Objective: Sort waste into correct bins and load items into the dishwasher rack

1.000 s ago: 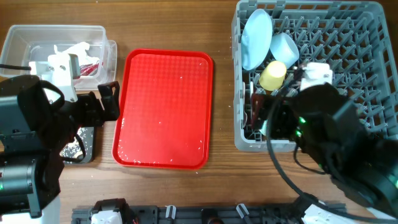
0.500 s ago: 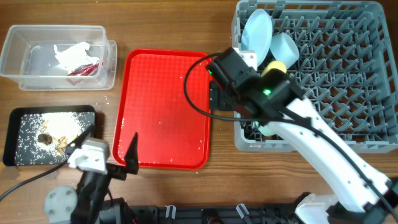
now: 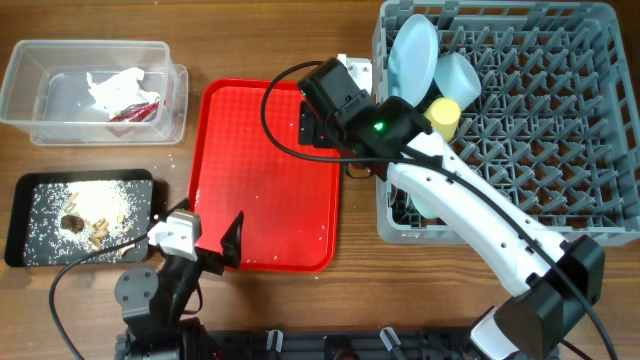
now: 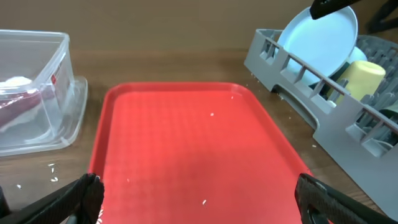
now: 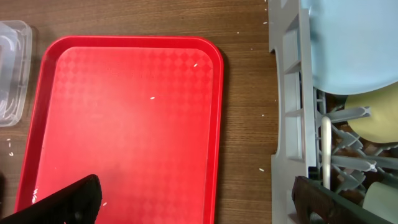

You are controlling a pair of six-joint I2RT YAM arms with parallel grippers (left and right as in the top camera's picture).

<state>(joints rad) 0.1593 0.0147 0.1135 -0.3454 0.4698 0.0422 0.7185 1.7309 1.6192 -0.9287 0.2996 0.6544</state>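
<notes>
**Condition.** The dishwasher rack (image 3: 560, 120) is sited at the table's right. The pale blue plate (image 3: 413, 58) is stood on edge in its far corner towards the red serving tray (image 3: 265, 200). The small pale blue bowl (image 3: 457, 75) and yellow cup (image 3: 441, 119) are lodged just beside the plate. The napkin (image 3: 113, 87) and red wrapper (image 3: 135, 112) are contained in the clear tub (image 3: 55, 95). Brown scraps (image 3: 72, 223) are held in the black tray (image 3: 25, 252).

**Outstanding.** A few pale crumbs (image 5: 153, 98) are noted on the red tray.

**Grippers.** The right gripper (image 5: 196, 196) is held over the tray's rack-side edge, fingers spread wide with nothing between them. The left gripper (image 4: 199, 193) is likewise spread and empty, low at the tray's near edge.

**Risks.**
- The upright plate could be knocked over if the right arm is swung back across the rack wall.
- The lattice could be snagged by a spread finger or by the looped cable.
- The tray could be shoved, and its crumbs scattered, should the left gripper be advanced low.
</notes>
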